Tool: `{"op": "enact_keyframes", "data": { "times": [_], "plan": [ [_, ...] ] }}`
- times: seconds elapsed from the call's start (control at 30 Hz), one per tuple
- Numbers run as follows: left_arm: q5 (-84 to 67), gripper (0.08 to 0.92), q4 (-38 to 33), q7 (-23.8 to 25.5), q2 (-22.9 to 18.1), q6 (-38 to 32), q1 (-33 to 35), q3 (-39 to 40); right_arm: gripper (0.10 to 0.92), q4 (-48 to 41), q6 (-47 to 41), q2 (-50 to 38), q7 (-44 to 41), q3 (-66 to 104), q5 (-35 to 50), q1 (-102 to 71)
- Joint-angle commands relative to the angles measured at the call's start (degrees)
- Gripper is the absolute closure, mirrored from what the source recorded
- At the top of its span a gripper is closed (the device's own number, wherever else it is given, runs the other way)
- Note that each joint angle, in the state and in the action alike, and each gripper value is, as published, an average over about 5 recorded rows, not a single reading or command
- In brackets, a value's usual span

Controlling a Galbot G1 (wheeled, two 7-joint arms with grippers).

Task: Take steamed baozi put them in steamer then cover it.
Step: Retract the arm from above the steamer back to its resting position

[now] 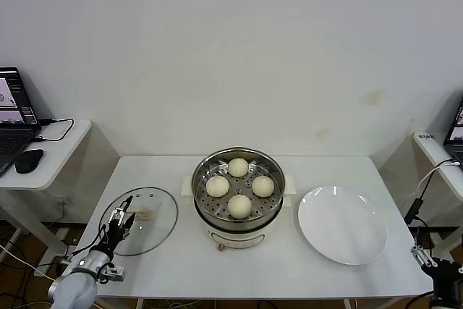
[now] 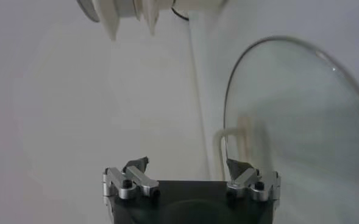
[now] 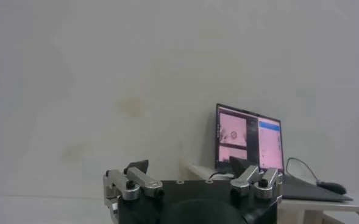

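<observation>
White tabletop fills the scene, backed by a plain pale wall, and the steamer stands at its middle. Nearest the robot, on the steamer's left and at the table's front corner, the left gripper hangs over the near edge of the glass lid. Its fingers are spread wide with nothing between them, and the lid's rim runs up beside the right-hand tip in the wrist view; whether a tip touches the glass cannot be told. The lid lies flat just left of the steamer, its cream handle near its centre. On the steamer's other side the right gripper waits raised, off the table's front right corner, its fingers likewise apart and empty. A white plate lies bare just right of the steamer. Inside the uncovered steamer, four steamed baozi sit on the perforated tray. Farther left, a laptop rests on a side table.
</observation>
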Motion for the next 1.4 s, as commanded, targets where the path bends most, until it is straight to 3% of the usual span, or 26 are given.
{"op": "enact_keyframes", "data": {
  "times": [0.03, 0.73, 1.17, 1.4],
  "plan": [
    [0.78, 0.177, 6.15, 0.81, -0.11, 0.01, -6.61, 2.04, 0.203, 0.10, 0.39, 0.59, -0.01, 0.62, -0.30, -0.63],
    [0.89, 0.189, 11.19, 1.99, -2.00, -0.53, -11.67, 3.04, 0.203, -1.34, 1.60, 0.53, -0.38, -0.61, -1.73, -0.65],
    [-1.53, 0.532, 12.08, -0.70, -2.56, -1.77, -10.61, 2.22, 0.203, -1.07, 1.72, 0.40, -0.46, -1.36, -1.91, -0.70],
    [-8.03, 0.740, 5.88, -3.59, -1.14, 0.30, -6.71, 0.82, 0.203, -0.94, 1.86, 0.05, -0.53, -2.36, -2.40, -0.78]
  ]
}}
